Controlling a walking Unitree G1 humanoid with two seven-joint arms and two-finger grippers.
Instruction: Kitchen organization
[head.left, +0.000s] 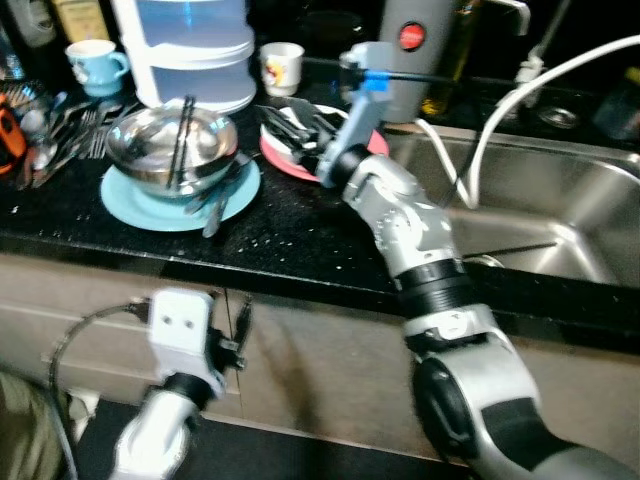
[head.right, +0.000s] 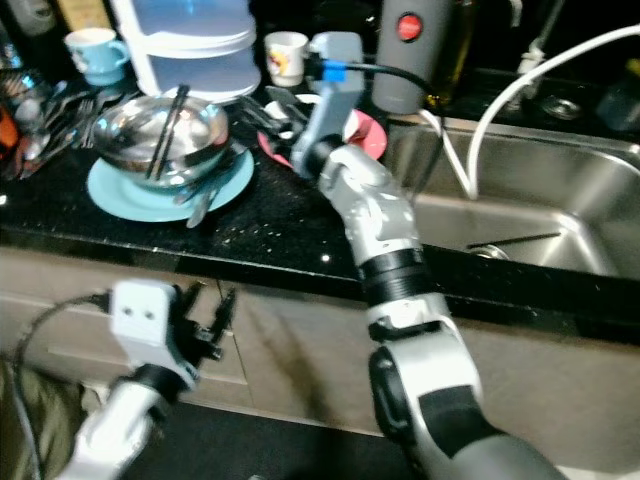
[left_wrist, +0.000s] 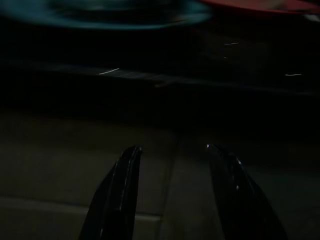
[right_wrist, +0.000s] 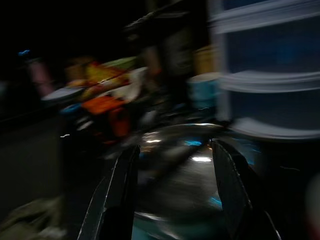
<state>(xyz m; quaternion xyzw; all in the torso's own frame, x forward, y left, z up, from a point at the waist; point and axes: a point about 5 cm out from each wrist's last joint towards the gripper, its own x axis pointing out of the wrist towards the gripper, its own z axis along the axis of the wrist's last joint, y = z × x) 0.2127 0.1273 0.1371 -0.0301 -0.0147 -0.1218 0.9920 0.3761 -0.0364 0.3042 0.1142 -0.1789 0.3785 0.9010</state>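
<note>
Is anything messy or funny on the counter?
Yes. Black chopsticks stick up slanted from the steel bowl, which sits on a blue plate with cutlery poking out underneath. The right gripper's black fingers are over the pink plate.

The right arm's wrist block hides part of the pink plate (head.left: 285, 152) beneath it from the head camera. In its own blurred wrist view, 2 parted fingers (right_wrist: 117, 195) frame a smeared steel bowl (right_wrist: 187, 165); clutter beyond is unreadable. Ahead of the left hand (left_wrist: 172, 195), the dark surface edge (left_wrist: 150, 80) barely shows.
</note>
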